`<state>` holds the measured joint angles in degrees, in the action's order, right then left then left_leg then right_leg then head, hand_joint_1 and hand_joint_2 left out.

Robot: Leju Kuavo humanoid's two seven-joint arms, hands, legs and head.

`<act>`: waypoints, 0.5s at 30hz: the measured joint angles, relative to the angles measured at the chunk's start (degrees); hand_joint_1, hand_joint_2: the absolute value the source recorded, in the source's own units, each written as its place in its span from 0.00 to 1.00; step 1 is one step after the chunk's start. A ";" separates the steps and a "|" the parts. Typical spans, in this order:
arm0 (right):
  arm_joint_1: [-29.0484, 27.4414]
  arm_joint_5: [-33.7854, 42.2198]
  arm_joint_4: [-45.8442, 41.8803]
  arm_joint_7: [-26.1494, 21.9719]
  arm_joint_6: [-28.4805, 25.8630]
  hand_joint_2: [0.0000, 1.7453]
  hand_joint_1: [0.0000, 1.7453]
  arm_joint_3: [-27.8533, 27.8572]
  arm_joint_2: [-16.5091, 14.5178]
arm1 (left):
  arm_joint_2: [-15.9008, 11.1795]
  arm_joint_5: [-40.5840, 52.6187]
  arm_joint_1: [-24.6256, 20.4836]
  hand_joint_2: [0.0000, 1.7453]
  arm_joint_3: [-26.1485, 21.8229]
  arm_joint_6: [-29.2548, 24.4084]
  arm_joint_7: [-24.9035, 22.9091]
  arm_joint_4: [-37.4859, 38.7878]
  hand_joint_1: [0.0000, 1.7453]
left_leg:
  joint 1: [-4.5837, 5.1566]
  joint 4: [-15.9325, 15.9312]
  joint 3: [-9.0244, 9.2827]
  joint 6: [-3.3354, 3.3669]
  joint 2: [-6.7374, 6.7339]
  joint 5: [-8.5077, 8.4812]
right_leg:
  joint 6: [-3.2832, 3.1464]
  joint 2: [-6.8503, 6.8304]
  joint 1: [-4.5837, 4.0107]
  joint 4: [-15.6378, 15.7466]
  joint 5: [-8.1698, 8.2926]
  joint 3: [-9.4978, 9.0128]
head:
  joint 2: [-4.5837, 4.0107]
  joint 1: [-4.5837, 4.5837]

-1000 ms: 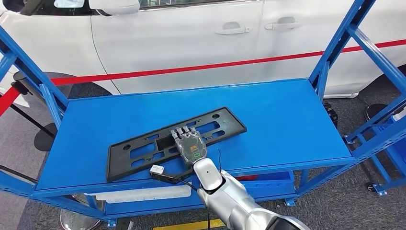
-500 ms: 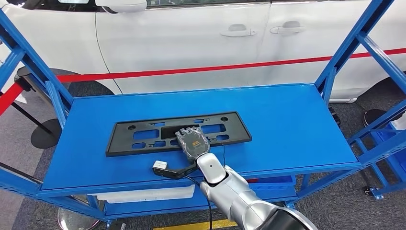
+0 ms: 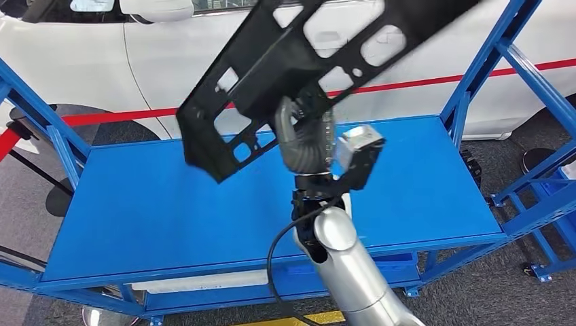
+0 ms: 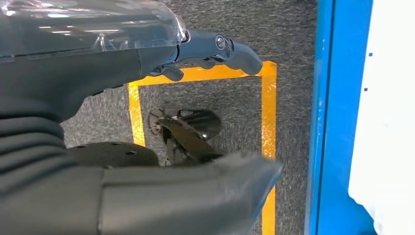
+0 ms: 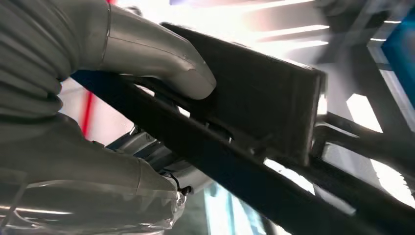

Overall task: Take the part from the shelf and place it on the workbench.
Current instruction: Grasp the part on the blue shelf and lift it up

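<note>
The left hand (image 4: 147,98) hangs low beside the blue frame, over grey carpet marked with yellow floor tape (image 4: 268,122); its fingers (image 4: 230,49) are spread apart with nothing between them. In the head view, a red line (image 3: 129,114) runs along the side of a white car (image 3: 204,61) behind the rack. The blue shelf (image 3: 149,204) lies flat below, framed by slanted blue posts (image 3: 41,109) at either end. Above the shelf's middle, the part (image 3: 299,61), a long black plastic plate with many cut-out openings, is raised well clear of the shelf top and tilted, its lower end towards the left and its upper end running out past the top of the picture on the right. The right hand (image 3: 307,139) grips it from beneath near its middle, thumb (image 5: 161,58) pressed on one face, at the end of the raised silver arm (image 3: 346,265). A black cable (image 3: 275,261) loops beside that arm.
</note>
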<state>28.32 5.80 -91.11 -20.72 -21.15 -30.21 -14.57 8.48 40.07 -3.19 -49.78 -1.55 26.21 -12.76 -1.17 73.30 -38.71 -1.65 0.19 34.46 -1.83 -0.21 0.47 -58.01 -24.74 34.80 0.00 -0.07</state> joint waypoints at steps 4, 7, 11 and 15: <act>-4.33 2.03 -7.75 -0.81 -0.15 1.00 1.00 1.54 3.03 | -0.01 -1.43 0.13 1.00 -1.92 -0.74 -0.16 0.00 0.00 | 0.10 -7.92 3.06 0.74 0.00 -6.45 | 0.25 0.52 -0.18 -0.39 -0.75 -0.72 | 0.00 -0.01; -9.71 1.44 -10.56 -3.47 -0.13 1.00 1.00 2.62 4.79 | -0.01 -2.00 0.04 1.00 -3.26 -1.70 -0.05 0.00 0.00 | 0.53 -14.51 5.99 1.64 0.19 -8.68 | 0.93 0.48 -0.45 -0.62 -0.94 -0.89 | 0.00 -0.01; -17.07 -0.07 -13.00 -7.59 1.33 1.00 1.00 3.69 6.32 | 0.05 -2.20 0.15 1.00 -4.59 -2.02 0.01 0.00 0.00 | 0.20 -15.73 5.97 2.78 0.18 -9.31 | 2.09 0.32 -0.45 -1.89 -2.46 -0.31 | 0.00 0.05; -21.19 -1.46 -14.41 -7.85 2.57 1.00 1.00 4.58 7.55 | 0.09 -2.27 -0.01 1.00 -5.38 -2.59 -0.83 0.00 0.00 | 0.17 -15.87 4.98 3.46 -0.19 -10.08 | 3.07 0.34 0.00 -14.65 -10.26 4.21 | 0.00 0.30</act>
<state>7.12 4.34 -105.52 -28.57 -18.58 -25.63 -7.02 8.57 37.80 -3.20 -55.16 -4.14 25.38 -12.76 -1.00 57.44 -33.73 1.81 0.00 24.38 1.24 0.13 0.47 -72.66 -35.00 39.00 0.00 0.24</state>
